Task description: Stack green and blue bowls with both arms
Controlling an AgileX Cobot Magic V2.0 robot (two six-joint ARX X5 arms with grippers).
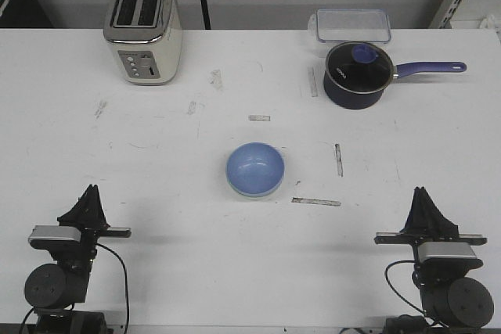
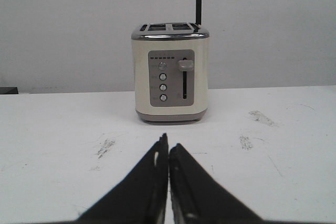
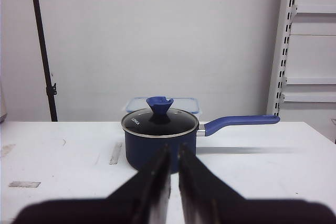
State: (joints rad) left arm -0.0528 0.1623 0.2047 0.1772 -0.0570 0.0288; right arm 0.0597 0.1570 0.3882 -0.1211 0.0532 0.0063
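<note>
The light blue bowl (image 1: pixel 255 167) sits at the middle of the table (image 1: pixel 180 256). A thin pale green edge (image 1: pixel 257 194) shows under its near side, so it appears nested in the green bowl. My left gripper (image 1: pixel 91 193) is raised at the near left, shut and empty; in the left wrist view (image 2: pixel 168 141) its jaws touch. My right gripper (image 1: pixel 423 193) rests at the near right, jaws almost together and empty, as the right wrist view (image 3: pixel 174 148) shows. Both are far from the bowls, which neither wrist view shows.
A cream toaster (image 1: pixel 143 29) stands at the far left, straight ahead of the left gripper (image 2: pixel 169 72). A dark blue lidded saucepan (image 1: pixel 358 74) with a long handle stands far right, ahead of the right gripper (image 3: pixel 160 137). A clear container (image 1: pixel 352 25) lies behind it.
</note>
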